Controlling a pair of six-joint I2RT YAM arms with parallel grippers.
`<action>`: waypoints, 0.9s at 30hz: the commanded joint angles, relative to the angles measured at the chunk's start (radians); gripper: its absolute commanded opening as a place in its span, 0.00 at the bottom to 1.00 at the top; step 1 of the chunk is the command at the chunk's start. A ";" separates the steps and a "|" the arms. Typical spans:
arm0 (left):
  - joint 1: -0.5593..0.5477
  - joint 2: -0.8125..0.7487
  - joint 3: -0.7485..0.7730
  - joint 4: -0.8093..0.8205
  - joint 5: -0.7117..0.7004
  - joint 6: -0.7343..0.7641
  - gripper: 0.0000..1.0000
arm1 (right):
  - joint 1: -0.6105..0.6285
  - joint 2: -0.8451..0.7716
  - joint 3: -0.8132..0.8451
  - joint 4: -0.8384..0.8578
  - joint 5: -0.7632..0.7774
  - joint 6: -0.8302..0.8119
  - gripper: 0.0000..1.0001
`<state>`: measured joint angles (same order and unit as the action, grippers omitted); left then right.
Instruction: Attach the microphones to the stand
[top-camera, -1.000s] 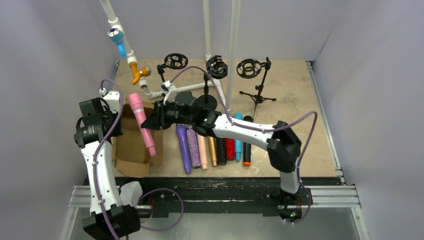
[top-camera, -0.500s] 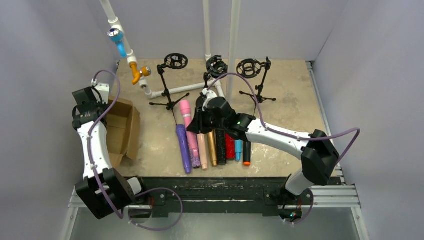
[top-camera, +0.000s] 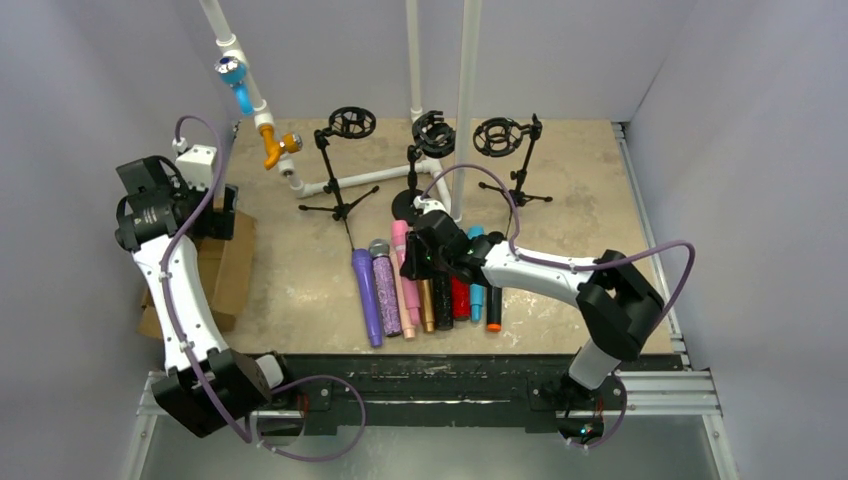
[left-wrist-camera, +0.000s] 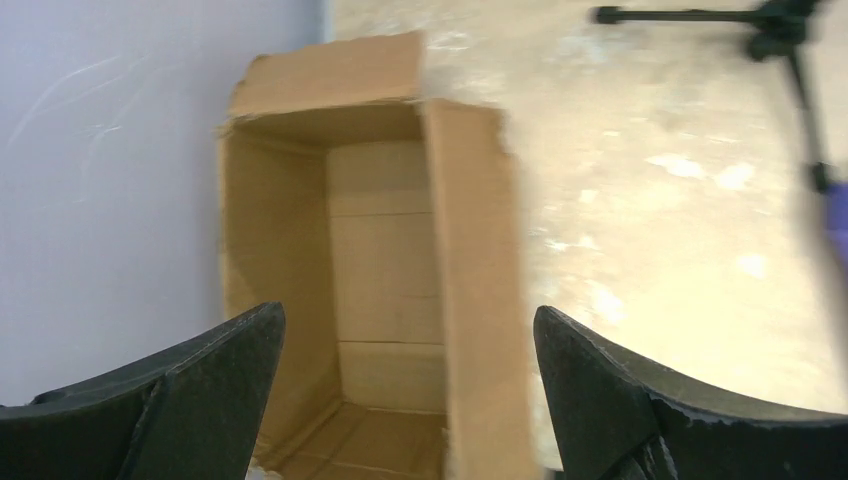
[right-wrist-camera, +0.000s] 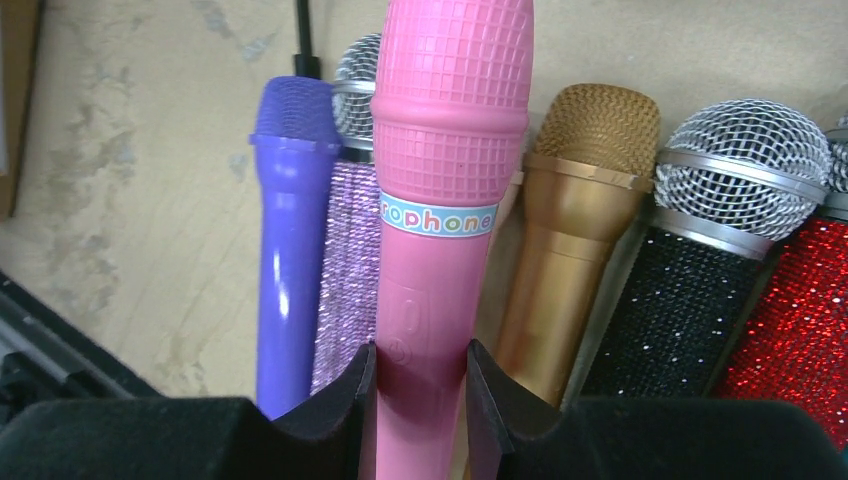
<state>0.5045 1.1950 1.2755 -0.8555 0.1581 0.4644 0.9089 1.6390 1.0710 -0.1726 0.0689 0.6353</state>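
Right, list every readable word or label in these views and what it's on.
"rophone": on the light band around the pink microphone held in the right pincer; the band's start curves out of sight.
Nothing else readable: the other microphones and the cardboard box show no legible print.

A row of microphones (top-camera: 385, 300) lies side by side on the tan tabletop (top-camera: 590, 200). A cardboard box (top-camera: 228, 280) sits at the left, with three tripod stands (top-camera: 517, 190) behind.
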 joint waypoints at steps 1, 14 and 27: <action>0.007 -0.082 0.109 -0.253 0.330 0.010 0.95 | -0.005 0.026 -0.006 0.020 0.071 -0.001 0.00; -0.356 -0.065 -0.066 0.016 0.507 -0.306 1.00 | -0.005 0.031 0.010 0.015 0.037 0.009 0.40; -0.564 0.179 0.033 0.398 0.132 -0.431 1.00 | -0.005 -0.209 0.018 0.033 -0.096 -0.054 0.48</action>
<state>-0.0189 1.3178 1.2411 -0.6224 0.4129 0.0879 0.9039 1.5398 1.0710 -0.1703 0.0338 0.6254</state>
